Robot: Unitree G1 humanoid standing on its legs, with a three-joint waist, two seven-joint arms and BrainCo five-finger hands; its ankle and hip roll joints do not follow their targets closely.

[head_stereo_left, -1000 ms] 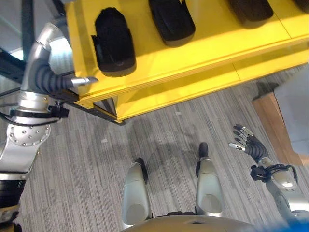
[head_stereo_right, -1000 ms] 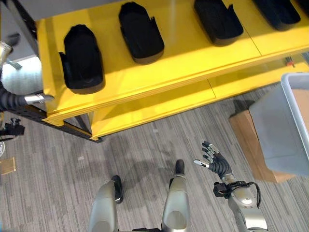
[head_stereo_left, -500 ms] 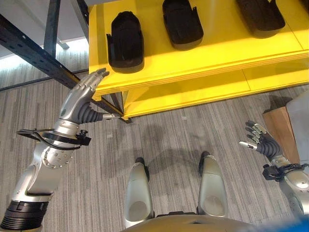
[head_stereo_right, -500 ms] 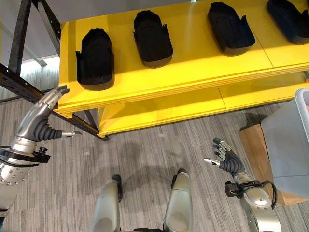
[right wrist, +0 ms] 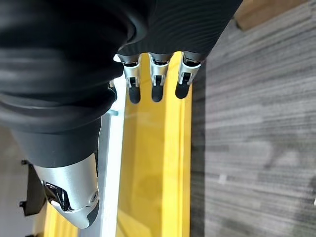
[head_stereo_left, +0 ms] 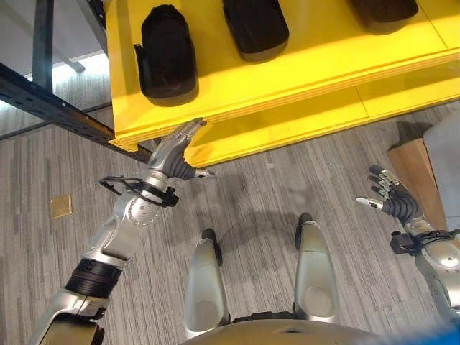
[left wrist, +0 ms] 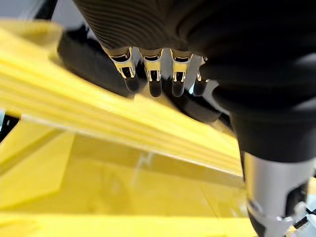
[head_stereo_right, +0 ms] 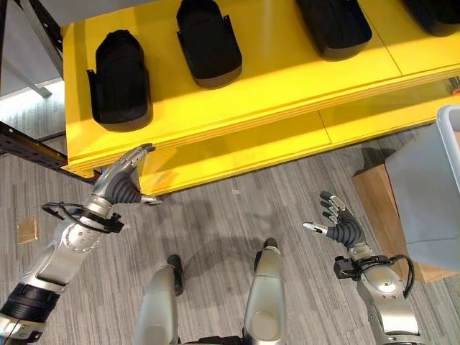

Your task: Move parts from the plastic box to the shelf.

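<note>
Our left hand [head_stereo_left: 175, 149] and right hand [head_stereo_right: 341, 228] hang empty, fingers spread; swinging up, we risk clipping the yellow shelf [head_stereo_right: 237, 108] edge and nudging the parts [head_stereo_right: 118, 79].

Left hand [head_stereo_right: 121, 178], right hand [head_stereo_right: 342, 228]: fingers straight.

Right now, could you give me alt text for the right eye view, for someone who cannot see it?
A robot's open left hand reaches up to the front edge of a yellow shelf where black parts lie in a row. Its open right hand hangs empty above grey carpet, beside a grey plastic box.
</note>
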